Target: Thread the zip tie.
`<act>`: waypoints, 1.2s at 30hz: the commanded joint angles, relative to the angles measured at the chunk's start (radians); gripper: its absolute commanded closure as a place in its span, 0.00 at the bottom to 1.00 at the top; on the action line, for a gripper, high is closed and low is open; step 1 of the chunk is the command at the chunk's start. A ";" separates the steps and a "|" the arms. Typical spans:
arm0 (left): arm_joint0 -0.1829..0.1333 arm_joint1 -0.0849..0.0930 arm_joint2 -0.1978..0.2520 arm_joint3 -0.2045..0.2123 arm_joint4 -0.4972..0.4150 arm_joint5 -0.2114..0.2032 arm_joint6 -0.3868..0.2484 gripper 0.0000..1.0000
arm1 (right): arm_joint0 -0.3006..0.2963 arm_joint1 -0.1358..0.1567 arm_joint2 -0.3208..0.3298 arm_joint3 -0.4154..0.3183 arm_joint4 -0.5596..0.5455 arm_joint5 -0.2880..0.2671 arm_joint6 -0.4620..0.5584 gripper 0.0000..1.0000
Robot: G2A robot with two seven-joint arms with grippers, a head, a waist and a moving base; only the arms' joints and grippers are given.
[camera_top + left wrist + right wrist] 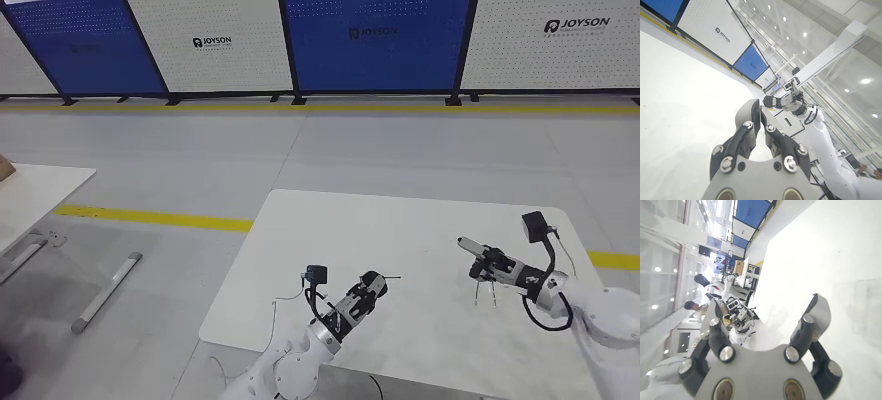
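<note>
- Centrally, the white surface [420, 215] took up the middle of the top view, with one arm over its near left part and the other over its right side.
- Behind it, a row of blue and white panels [375, 45] closed off the far side of the room, and a yellow floor line [150, 217] ran past the surface's left edge.
- Off to the far left stood a second white table [35, 195], well apart from the surface.
- Over the right side, the right end effector [766, 307] hung above the surface with its two fingers spread wide and nothing between them. In the top view it pointed left, toward the other arm.
- Near the front edge, the left end effector [760, 109] was raised over the surface and pointed right, well apart from the right one. Its fingers were pressed together at the tips, pinching the zip tie.
- Smallest of all, the zip tie [390, 278] showed as a thin dark strip sticking out to the right from the left end effector's tips, clear of the surface. In the left wrist view only a short stub of it poked out between the pads [755, 111].
</note>
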 commanded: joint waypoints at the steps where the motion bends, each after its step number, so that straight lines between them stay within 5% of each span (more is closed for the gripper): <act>1: 0.000 0.000 0.000 0.000 0.000 0.000 0.000 1.00 | -0.006 0.010 0.041 -0.043 -0.043 0.008 0.025 0.00; 7: 0.000 0.000 0.000 0.000 0.000 0.000 0.000 1.00 | 0.038 0.037 0.081 -0.120 -0.215 0.073 0.211 0.00; 9: 0.000 0.000 0.000 0.000 0.000 0.000 0.000 1.00 | 0.084 0.042 0.027 -0.101 -0.324 0.082 0.296 0.00; 15: 0.000 0.000 0.000 0.000 0.000 0.000 0.000 1.00 | 0.246 0.015 -0.151 0.077 -0.386 0.128 0.327 0.00; 33: 0.000 0.000 0.000 0.000 0.000 0.000 0.000 1.00 | 0.246 0.015 -0.151 0.077 -0.386 0.128 0.327 0.00; 36: 0.000 0.000 0.000 0.000 0.000 0.000 0.000 1.00 | 0.241 0.019 -0.173 0.044 -0.485 0.104 0.308 0.00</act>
